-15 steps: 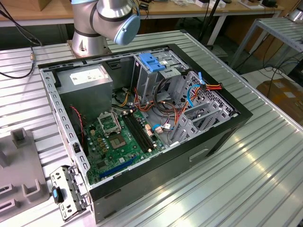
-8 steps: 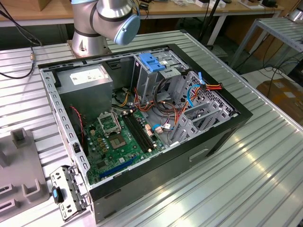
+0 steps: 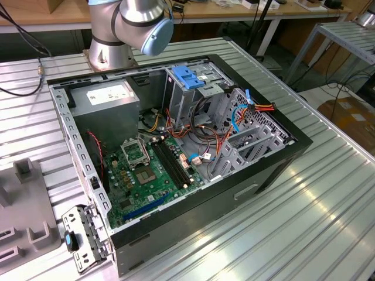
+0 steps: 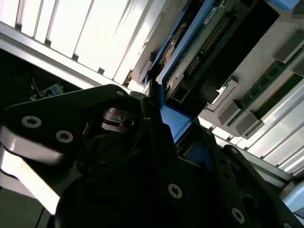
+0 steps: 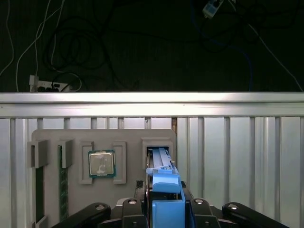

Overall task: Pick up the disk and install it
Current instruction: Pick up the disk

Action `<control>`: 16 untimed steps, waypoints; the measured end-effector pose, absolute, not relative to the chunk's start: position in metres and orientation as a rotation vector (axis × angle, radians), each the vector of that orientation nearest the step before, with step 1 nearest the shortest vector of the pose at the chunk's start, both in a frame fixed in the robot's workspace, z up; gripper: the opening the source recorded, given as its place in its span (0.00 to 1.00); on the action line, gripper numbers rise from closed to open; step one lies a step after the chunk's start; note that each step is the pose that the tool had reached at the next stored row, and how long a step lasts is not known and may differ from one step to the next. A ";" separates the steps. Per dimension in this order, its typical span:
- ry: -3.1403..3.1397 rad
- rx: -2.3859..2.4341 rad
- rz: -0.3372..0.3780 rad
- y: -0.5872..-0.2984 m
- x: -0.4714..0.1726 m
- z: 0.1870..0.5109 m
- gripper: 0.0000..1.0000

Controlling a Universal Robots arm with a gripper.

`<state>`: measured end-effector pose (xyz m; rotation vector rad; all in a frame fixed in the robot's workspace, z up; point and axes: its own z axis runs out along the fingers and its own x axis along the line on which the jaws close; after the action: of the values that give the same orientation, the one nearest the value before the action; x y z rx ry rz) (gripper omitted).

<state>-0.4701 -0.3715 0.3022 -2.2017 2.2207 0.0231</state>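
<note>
Disk (image 5: 160,164) stood on edge in the first wrist view, long axis pointing straight away from the camera, a blue plastic rail uppermost. Black fingers (image 4: 153,111) of the gripper (image 5: 165,194) pinched that rail from both sides, set narrow. The second wrist view showed its green circuit board and pin connector. It stood at a slot of a grey moulded tray (image 5: 128,137) holding a square processor chip (image 5: 101,164), on a ribbed metal table (image 5: 237,156); tangled cables (image 5: 95,52) lay beyond.

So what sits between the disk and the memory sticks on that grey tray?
In the first wrist view, a square processor chip in its own holder lies between the disk and the memory sticks on the grey tray.
</note>
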 end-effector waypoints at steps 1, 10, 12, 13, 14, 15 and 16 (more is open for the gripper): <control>2.221 -2.202 0.023 -0.372 -0.470 0.304 0.37; 2.221 -2.202 0.023 -0.372 -0.470 0.319 0.37; 2.221 -2.202 0.023 -0.372 -0.470 0.323 0.37; 2.221 -2.202 0.023 -0.372 -0.470 0.325 0.37; 2.221 -2.202 0.023 -0.372 -0.470 0.326 0.37; 2.221 -2.202 0.023 -0.372 -0.470 0.328 0.37; 2.221 -2.202 0.023 -0.372 -0.470 0.329 0.37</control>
<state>-0.4701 -0.3715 0.3292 -2.2017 2.2207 0.0232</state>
